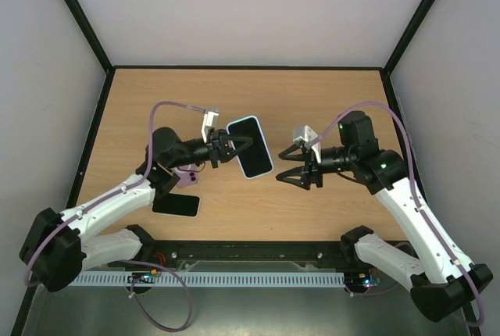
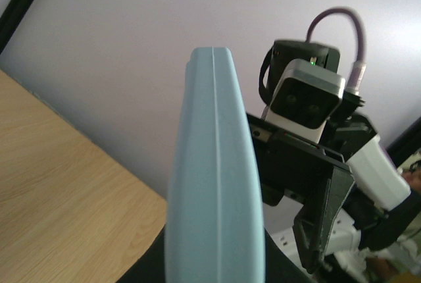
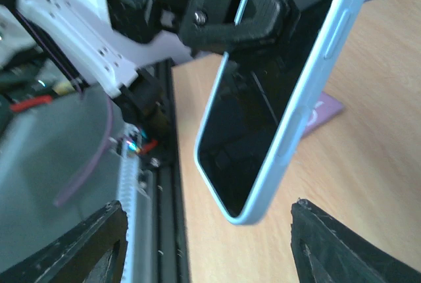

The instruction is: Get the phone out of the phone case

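Both off the counter (image 1: 156,101): left fingers (image 1: 230,148) pinching the light-blue phone case (image 1: 250,147), right fingers (image 1: 287,179) spread wide just beside it.

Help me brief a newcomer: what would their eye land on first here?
Most striking is the black-screened phone in a light-blue case, held up over the middle of the wooden table by the left gripper. The right gripper hangs open just to its right, facing it. A flat black rectangular slab lies on the table, front left.
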Tool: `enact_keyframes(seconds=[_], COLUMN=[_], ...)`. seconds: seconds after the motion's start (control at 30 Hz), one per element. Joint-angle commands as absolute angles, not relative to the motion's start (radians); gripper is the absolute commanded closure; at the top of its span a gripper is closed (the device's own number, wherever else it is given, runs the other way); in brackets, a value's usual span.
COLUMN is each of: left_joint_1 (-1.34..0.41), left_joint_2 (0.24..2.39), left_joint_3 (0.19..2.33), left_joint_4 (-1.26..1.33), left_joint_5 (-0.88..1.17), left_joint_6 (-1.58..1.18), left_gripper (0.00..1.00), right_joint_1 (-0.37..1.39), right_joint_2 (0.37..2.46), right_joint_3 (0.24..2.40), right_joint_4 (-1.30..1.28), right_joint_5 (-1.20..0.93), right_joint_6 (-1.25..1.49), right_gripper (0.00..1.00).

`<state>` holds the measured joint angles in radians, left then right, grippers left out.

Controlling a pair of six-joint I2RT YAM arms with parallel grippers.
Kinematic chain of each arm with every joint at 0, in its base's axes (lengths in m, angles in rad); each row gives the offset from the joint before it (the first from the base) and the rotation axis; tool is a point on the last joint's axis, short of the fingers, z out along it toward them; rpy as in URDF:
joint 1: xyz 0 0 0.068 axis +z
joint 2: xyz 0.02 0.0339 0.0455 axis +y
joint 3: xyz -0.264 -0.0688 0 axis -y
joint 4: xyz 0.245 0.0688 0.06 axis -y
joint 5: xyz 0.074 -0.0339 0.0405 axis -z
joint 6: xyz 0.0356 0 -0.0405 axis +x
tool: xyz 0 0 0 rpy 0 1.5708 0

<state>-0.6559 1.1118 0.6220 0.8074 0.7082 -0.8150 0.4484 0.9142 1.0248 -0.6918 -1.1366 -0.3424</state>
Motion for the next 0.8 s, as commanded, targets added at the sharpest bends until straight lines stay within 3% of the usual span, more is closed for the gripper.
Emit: enact_keyframes(seconds=[0.0, 0.37, 0.77], left_joint_1=[-0.655, -0.677, -0.704], left_joint_2=[1.078, 1.118, 1.210], left_joint_3=[0.735, 0.760, 0.753], left_joint_4=[0.638, 0.666, 0.849], left_joint_5=[0.843, 0.937, 0.961], left_joint_6=[-0.661, -0.654, -0.740], left_gripper=[0.98, 0.98, 0.97], right_joint_1=[0.451, 0.458, 0.474], right_joint_2=[0.957, 1.032, 1.069], right_joint_3=[1.064, 1.109, 1.089], right_joint_4=[-0.932, -1.026, -1.097], right_joint_5=[-1.015, -1.104, -1.190], right_joint_6=[-0.671, -0.775, -0.846], right_gripper=[0.37, 0.59, 0.67])
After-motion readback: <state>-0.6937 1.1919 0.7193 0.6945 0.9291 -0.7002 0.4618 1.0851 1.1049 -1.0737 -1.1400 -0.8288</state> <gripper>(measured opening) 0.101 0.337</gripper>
